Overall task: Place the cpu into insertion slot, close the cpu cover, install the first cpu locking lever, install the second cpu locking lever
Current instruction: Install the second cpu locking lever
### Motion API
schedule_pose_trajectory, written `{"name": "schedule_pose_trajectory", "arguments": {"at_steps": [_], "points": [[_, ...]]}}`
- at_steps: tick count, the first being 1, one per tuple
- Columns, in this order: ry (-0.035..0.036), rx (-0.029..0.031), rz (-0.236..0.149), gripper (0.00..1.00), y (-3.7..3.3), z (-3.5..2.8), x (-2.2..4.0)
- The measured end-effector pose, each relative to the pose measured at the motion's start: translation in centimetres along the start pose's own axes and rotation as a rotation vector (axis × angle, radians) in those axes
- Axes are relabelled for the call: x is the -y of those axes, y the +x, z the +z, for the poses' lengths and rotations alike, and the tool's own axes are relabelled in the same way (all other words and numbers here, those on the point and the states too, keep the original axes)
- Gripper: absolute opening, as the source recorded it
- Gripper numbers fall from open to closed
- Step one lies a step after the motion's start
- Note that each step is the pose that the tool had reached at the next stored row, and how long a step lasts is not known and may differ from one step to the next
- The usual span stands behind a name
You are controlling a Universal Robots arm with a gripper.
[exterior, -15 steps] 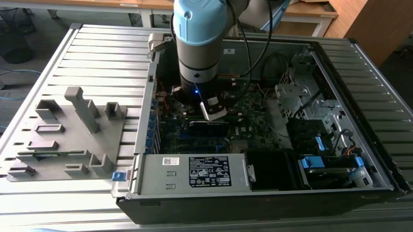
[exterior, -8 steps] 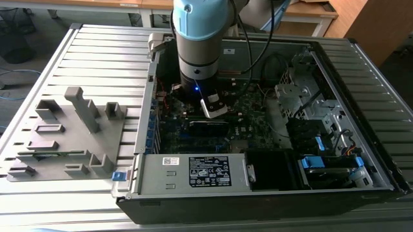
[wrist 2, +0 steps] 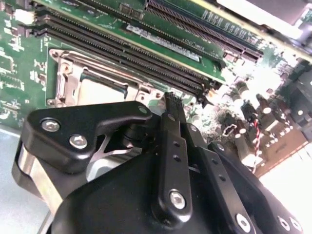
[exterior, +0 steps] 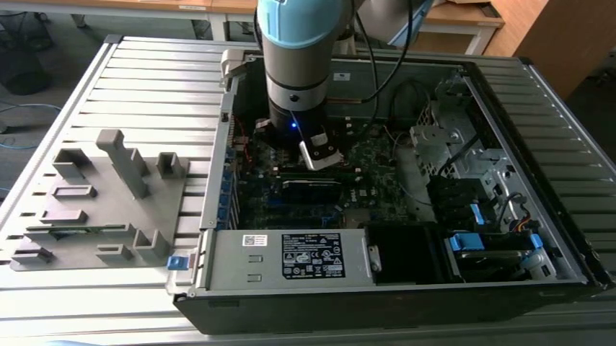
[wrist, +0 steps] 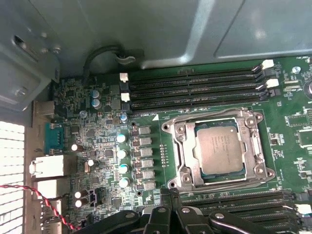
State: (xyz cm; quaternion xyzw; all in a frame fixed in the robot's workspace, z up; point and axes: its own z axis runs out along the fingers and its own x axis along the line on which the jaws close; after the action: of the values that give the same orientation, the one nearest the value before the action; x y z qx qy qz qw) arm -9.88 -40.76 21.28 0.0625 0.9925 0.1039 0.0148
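Note:
In the first wrist view the cpu (wrist: 219, 146), a silver-grey square chip, lies flat in the insertion slot (wrist: 181, 171) on the green motherboard. The cpu cover (wrist: 186, 141), a thin metal frame, lies down around the chip, which shows through its window. My gripper (wrist: 168, 194) hangs just beside the socket, on its side away from the upper memory slots, with its black fingers together and nothing between them. In the second wrist view the fingertips (wrist 2: 170, 100) stand close to the socket's metal frame (wrist 2: 73, 80). In the exterior view the gripper (exterior: 316, 160) reaches down into the open computer case.
Long black memory slots (wrist: 195, 87) run on both sides of the socket. Capacitors (wrist: 122, 153) and a red-black wire (wrist: 29, 191) lie nearby. The exterior view shows a labelled power supply (exterior: 288, 256), drive bays with blue tabs (exterior: 472, 241) and a grey fixture block (exterior: 106, 202) at its left.

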Motion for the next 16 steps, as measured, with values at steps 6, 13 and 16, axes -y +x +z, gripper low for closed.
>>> {"name": "schedule_pose_trajectory", "arguments": {"at_steps": [6,13,16], "points": [[0.0027,0.0005,0.0,0.11,-0.02,-0.58,-0.2],[0.0103,0.0013,0.0,0.11,0.01,-0.56,-0.37],[0.0191,0.0024,0.0,0.11,0.07,-0.47,-0.8]]}}
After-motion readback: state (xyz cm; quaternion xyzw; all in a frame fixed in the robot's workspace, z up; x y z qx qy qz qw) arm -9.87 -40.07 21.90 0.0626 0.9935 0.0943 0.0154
